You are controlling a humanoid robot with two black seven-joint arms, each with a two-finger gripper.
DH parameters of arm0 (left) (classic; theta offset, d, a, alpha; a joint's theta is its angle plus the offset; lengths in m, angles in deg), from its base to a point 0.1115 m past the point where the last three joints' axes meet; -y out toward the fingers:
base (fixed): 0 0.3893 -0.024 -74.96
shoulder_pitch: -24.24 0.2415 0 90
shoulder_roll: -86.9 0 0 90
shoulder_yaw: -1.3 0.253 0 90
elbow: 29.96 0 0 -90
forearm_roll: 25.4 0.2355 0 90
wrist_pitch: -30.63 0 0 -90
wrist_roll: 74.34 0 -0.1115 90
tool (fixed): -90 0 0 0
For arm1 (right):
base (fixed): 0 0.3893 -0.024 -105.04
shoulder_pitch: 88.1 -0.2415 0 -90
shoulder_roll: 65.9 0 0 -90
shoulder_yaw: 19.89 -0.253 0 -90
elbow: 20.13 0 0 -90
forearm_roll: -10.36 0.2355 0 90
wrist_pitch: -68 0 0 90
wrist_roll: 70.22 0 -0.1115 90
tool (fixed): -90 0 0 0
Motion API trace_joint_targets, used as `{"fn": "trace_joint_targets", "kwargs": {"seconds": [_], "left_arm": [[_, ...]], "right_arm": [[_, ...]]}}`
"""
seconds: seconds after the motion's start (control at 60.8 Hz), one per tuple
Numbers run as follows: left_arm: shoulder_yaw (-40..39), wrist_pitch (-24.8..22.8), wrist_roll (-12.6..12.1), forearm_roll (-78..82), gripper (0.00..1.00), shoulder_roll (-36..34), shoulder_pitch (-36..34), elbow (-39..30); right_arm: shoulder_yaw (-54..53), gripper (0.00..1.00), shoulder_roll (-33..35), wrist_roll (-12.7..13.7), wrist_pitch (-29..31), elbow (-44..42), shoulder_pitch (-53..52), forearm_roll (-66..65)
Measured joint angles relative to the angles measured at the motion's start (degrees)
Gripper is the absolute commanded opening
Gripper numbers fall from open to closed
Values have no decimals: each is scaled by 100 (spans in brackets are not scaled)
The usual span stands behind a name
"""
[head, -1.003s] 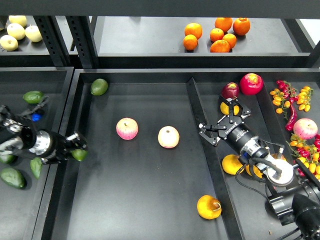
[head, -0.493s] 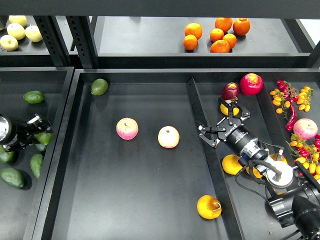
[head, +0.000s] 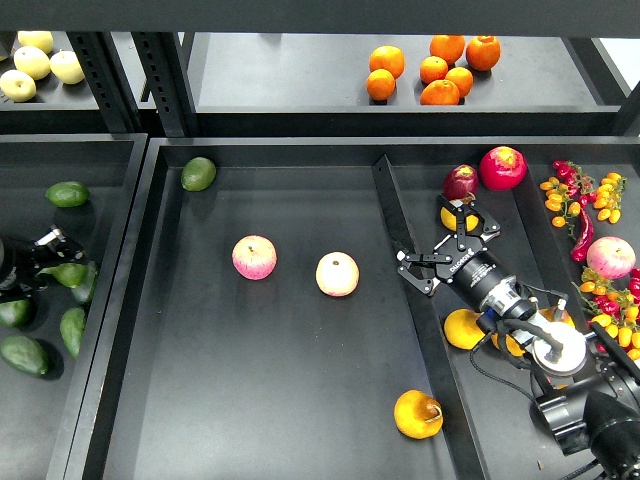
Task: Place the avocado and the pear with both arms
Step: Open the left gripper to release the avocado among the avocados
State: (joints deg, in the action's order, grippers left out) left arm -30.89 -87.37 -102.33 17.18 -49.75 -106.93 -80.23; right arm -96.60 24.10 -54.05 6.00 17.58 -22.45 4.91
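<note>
The avocado [head: 198,173], glossy green, lies in the back left corner of the big middle tray [head: 280,400]. The pear [head: 417,413], orange-yellow with a dark stem end, lies at the tray's front right, close to the divider [head: 400,240]. My left gripper [head: 47,246] is at the far left over the side bin, far from both fruits, beside loose avocados; its fingers are too small to tell apart. My right gripper [head: 447,243] is open and empty just right of the divider, well behind the pear.
Two pink apples [head: 254,257] [head: 337,273] lie mid-tray. The left bin [head: 110,200] holds several avocados. The right bin holds orange-yellow fruits [head: 464,328], red apples [head: 501,167], chillies and small tomatoes. The back shelf holds oranges [head: 440,70] and pale apples [head: 35,62].
My left arm has drawn back to the left, from the middle tray's left wall to over the side bin. My right gripper has barely moved. The avocado and pear lie still.
</note>
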Motion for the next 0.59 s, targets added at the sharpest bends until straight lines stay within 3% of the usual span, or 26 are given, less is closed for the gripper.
{"fn": "trace_joint_targets", "kwargs": {"seconds": [0.592], "left_arm": [[-130, 1, 0, 2, 45, 269, 504, 823]], "right_arm": [[17, 100, 0, 0, 0, 8, 0, 0]]}}
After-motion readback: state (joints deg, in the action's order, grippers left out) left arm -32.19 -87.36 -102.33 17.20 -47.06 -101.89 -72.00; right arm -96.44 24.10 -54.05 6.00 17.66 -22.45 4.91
